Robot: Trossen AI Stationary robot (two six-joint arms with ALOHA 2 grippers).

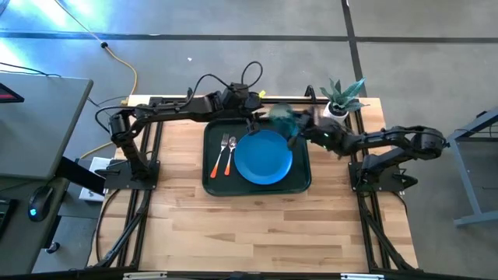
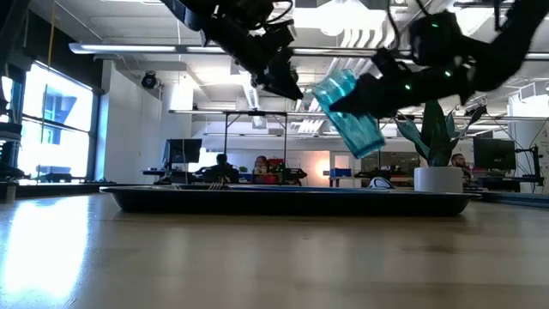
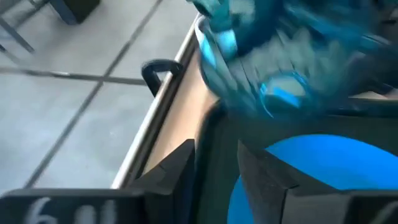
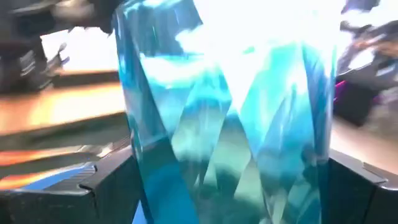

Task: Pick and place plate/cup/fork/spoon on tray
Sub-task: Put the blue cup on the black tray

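I'm holding the cup (image 2: 350,111) tilted in my right gripper (image 1: 299,124), fingers clamped on it, above the tray's (image 1: 299,185) far edge; my left gripper (image 1: 253,123), fingers apart, is hovering just left of it.

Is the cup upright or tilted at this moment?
Tilted. In the low view the cup leans in the air above the tray, held by the right gripper.
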